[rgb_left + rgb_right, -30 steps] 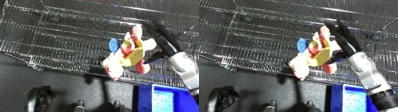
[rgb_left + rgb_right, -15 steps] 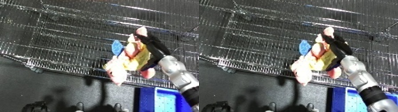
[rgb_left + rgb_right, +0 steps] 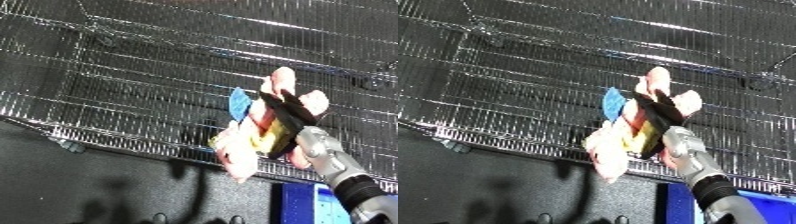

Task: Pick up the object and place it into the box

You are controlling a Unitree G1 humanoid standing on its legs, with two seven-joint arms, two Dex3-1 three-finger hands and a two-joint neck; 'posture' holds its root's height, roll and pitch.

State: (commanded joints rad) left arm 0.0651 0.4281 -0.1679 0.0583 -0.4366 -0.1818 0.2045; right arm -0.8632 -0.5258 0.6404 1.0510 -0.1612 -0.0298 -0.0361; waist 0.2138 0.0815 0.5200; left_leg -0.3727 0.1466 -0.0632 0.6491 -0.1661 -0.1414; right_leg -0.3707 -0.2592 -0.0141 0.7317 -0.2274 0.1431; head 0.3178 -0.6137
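Since a second ago the right hand (image 3: 286, 120) has turned, its dark back now across the soft toy (image 3: 249, 145), fingers stretched out over it. Still lying on the wire rack (image 3: 133, 90), the pink and yellow toy has yet to be grasped and carried to the blue bin (image 3: 329, 207) at lower right.

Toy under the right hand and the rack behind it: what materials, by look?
Toy: looks like soft plush fabric, matte pink and yellow with a blue patch; rounded, limp limbs. Right hand is over it, fingers still open. Rack: thin metal wire grid, glossy silver glints.
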